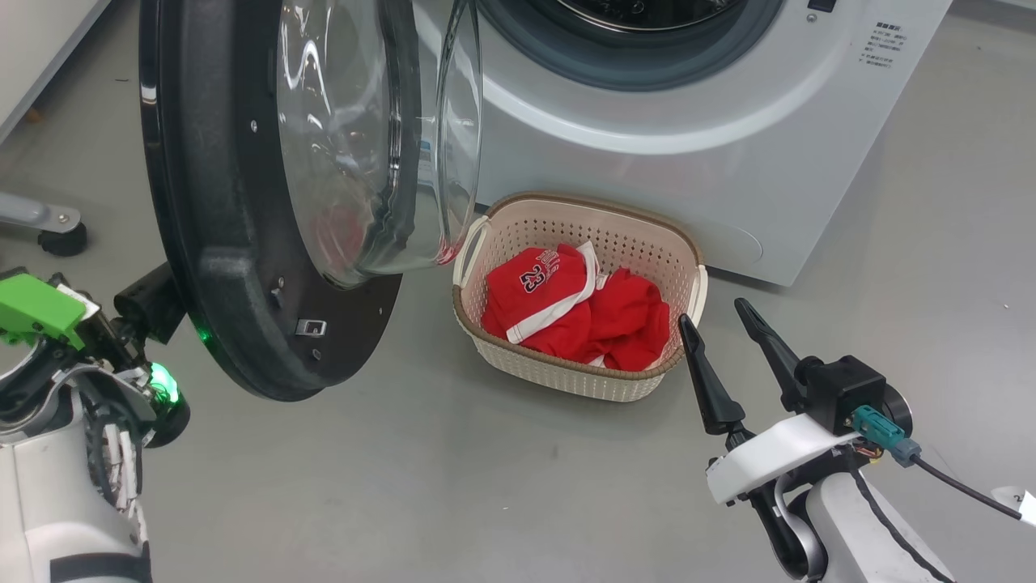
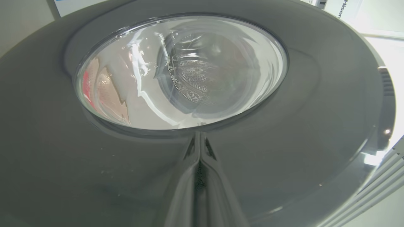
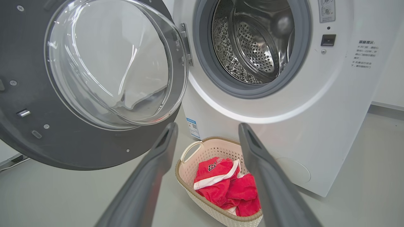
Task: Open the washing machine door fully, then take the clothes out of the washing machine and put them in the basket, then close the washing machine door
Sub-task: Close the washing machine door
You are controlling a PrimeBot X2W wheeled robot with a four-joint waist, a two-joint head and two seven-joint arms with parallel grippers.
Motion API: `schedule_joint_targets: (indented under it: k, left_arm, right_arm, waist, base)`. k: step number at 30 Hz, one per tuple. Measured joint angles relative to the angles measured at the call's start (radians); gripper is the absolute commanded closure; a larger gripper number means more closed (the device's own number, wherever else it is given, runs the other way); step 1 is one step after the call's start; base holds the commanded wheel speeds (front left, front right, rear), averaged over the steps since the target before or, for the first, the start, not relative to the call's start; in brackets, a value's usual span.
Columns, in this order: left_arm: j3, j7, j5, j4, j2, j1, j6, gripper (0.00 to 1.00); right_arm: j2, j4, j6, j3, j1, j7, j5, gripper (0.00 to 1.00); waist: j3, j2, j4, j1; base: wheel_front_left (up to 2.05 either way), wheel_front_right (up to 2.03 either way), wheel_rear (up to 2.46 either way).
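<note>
Black "23" on the red clothes [image 1: 534,278], "Hisen" on a white panel [image 2: 347,8] (cut off at the left wrist view's top edge), a blue sticker [image 3: 193,127] with possibly a QR code low on the washing machine [image 3: 331,126], and a grey text block [image 3: 364,53] too small to read.

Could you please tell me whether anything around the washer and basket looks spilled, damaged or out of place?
Nothing stands out. The clothes lie bunched inside the basket, which stands upright before the washing machine; the washing machine door hangs open, its glass unbroken.
</note>
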Motion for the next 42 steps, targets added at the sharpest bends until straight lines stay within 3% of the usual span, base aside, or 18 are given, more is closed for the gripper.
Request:
schedule_joint_targets:
  k: [11, 19, 24, 30, 42]
  left_arm:
    - [-0.027, -0.171, 0.181, -0.092, 0.009, 0.091, -0.044, 1.0]
    - [-0.105, -0.283, 0.354, -0.206, 0.081, 0.179, -0.059, 1.0]
    - [-0.226, -0.388, 0.534, -0.343, 0.142, 0.279, -0.059, 1.0]
    - [-0.308, -0.523, 0.619, -0.476, 0.18, 0.346, -0.059, 1.0]
    - [-0.4, -0.785, 0.744, -0.54, 0.214, 0.518, -0.059, 1.0]
  right_arm:
    - [0.005, 0.004, 0.0, -0.021, 0.022, 0.0, 0.007, 0.0]
    - [0.015, 0.004, 0.0, -0.02, 0.037, 0.0, 0.009, 0.0]
    - [0.019, 0.004, 0.0, -0.019, 0.042, 0.0, 0.009, 0.0]
    - [0.023, 0.005, 0.0, -0.01, 0.055, 0.0, 0.009, 0.0]
    - [0.025, 0.006, 0.0, 0.002, 0.057, 0.0, 0.009, 0.0]
  waist:
    - [-0.022, 0.0, 0.01, 0.0]
    - [-0.043, 0.0, 0.021, 0.0]
    - [-0.057, 0.0, 0.029, 0.0]
    - [-0.063, 0.0, 0.031, 0.0]
    - [-0.078, 0.0, 0.031, 0.0]
  base:
    - [0.0, 0.0, 0.0]
    - [0.0, 0.0, 0.0]
    - [0.0, 0.0, 0.0]
    - [0.0, 0.0, 0.0]
    - [0.0, 0.0, 0.0]
